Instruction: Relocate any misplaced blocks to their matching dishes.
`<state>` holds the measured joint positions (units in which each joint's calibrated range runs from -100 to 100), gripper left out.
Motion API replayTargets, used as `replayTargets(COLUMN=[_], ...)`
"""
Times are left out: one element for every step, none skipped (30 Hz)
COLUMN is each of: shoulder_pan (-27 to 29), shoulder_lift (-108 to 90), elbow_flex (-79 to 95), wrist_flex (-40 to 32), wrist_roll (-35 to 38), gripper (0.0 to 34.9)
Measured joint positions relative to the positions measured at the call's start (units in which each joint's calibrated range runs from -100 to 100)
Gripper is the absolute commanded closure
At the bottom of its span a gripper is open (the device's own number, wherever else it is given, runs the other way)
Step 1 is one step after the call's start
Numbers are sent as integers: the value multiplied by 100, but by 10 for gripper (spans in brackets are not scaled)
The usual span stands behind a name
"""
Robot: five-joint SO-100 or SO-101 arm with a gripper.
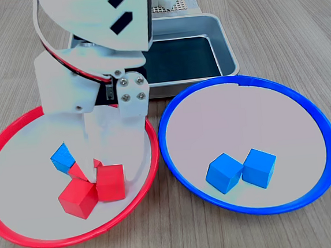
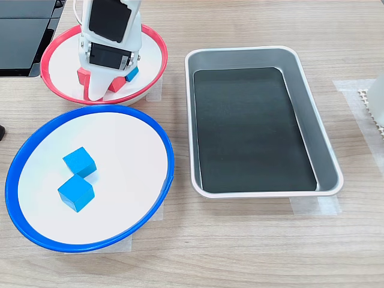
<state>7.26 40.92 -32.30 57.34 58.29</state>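
Twice checked, across both exterior views. Found the pincer (image 1: 112,163) low inside the red-rimmed dish (image 1: 4,135), at the first exterior view's left, with a red cube (image 1: 111,183) at its tips. Cannot tell whether clamped on that cube or already parted from it; fingers hide the contact faces. Logged that cube as resting on or near the dish floor, touching a second red cube (image 1: 78,198), with a third (image 1: 77,170) mostly hidden behind.

Located the misplaced blue cube (image 1: 64,156) in the same dish, just beside the reds and partly behind one finger. Counted two blue cubes (image 1: 224,173) (image 1: 259,167), touching, in the blue-rimmed dish (image 1: 243,79). Noted the silver tray (image 1: 222,38) behind, holding nothing, on the wooden tabletop (image 1: 284,21).

Risks, as judged:
- Could drag or tip the red cube on withdrawal if still half-gripped.
- Could nudge the crowded reds when reaching for the blue cube; too little clearance around it for the fingers.
- Could clip the raised red rim while carrying across to the blue-rimmed dish, just beside it.

Orientation: no long axis on any cube. Recorded the red cube at the tips as slightly tilted, one face toward the first exterior view; recorded the blue cube as turned corner-on.
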Motion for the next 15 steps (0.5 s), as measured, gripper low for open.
replayTargets(shoulder_pan=[0, 0, -9, -27, -62, -88, -115, -142, -159, -168, -177, -186, -195, -186, -159], shoulder_lift=[0, 0, 0, 0, 0, -34, -85, -196, -315, -469, -588, -767, -1014, -1253, -1381], elbow_flex=[-18, -27, -27, -27, -27, -27, -18, -9, 36, 109, 172, 263, 408, 554, 635], wrist_flex=[0, 0, 0, 8, 41, 49, 57, 65, 65, 65, 65, 98, 131, 179, 212], wrist_roll=[5, 10, 10, 10, 10, 0, -15, -39, -63, -83, -112, -142, -166, -181, -200], gripper=[244, 244, 243, 244, 246, 247, 249, 250, 250, 250, 251, 251, 251, 255, 258])
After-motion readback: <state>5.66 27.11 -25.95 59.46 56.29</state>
